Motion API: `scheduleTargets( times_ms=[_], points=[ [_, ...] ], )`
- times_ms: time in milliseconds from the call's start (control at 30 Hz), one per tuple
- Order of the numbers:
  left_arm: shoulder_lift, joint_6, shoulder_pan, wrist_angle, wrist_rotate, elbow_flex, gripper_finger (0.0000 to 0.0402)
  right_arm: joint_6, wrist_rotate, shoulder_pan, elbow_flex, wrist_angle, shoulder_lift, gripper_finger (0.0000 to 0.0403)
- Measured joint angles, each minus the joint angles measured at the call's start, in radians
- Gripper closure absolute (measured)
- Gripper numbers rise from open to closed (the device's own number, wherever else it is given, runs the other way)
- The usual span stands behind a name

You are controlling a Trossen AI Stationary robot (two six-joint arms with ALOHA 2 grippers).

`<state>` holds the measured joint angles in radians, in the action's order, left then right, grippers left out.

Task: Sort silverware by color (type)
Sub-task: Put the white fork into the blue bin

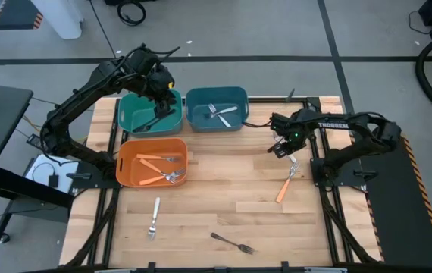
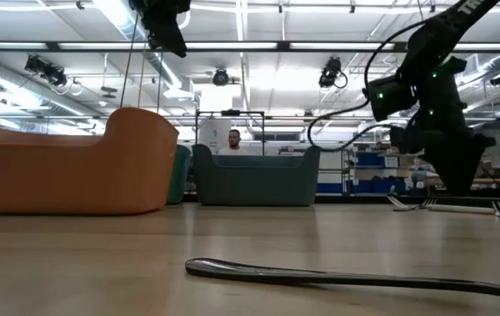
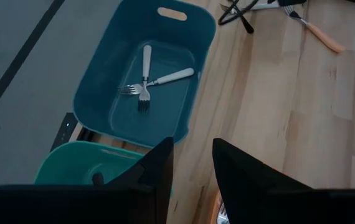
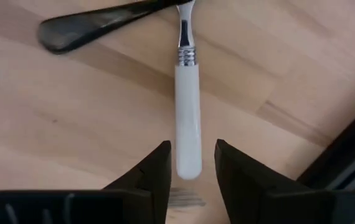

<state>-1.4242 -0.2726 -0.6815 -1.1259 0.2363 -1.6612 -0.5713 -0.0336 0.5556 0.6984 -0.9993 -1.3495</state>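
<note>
My right gripper (image 1: pixel 280 146) hangs low over the table's right part, pointing down, open. In the right wrist view its fingers (image 4: pixel 160 168) stand on either side of the free end of a white-handled fork (image 4: pixel 188 118) that lies flat on the wood; I see no touch. A black fork handle (image 4: pixel 103 25) lies by that fork's neck. An orange-handled fork (image 1: pixel 286 182) lies just nearer. My left gripper (image 1: pixel 159 97) waits open, high over the green bin (image 1: pixel 125 114). A white-handled fork (image 1: pixel 154 216) and a black fork (image 1: pixel 233 243) lie near the front edge.
The green bin holds a black fork (image 1: pixel 151 121). The blue bin (image 1: pixel 193 114) holds white-handled forks (image 3: pixel 146 81). The orange bin (image 1: pixel 125 163) holds orange-handled forks (image 1: pixel 159 171). Bare wood lies between the bins and the loose forks. A person shows far behind the table (image 2: pixel 234 139).
</note>
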Motion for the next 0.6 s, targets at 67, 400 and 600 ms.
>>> scheduleTargets(
  times_ms=[67,400,600],
  points=[
    [0.0,0.0,0.0,0.0,0.0,0.0,0.028,-0.001,0.003,0.0,-0.007,0.016,-0.029,0.0268],
    [0.0,0.001,0.0,0.0,0.0,0.0,0.028,0.038,0.039,0.0,-0.002,0.084,-0.172,0.0267],
    [0.0,0.002,0.0,0.0,0.0,0.0,0.028,0.059,0.036,0.0,0.004,0.082,-0.213,0.0279]
  ],
)
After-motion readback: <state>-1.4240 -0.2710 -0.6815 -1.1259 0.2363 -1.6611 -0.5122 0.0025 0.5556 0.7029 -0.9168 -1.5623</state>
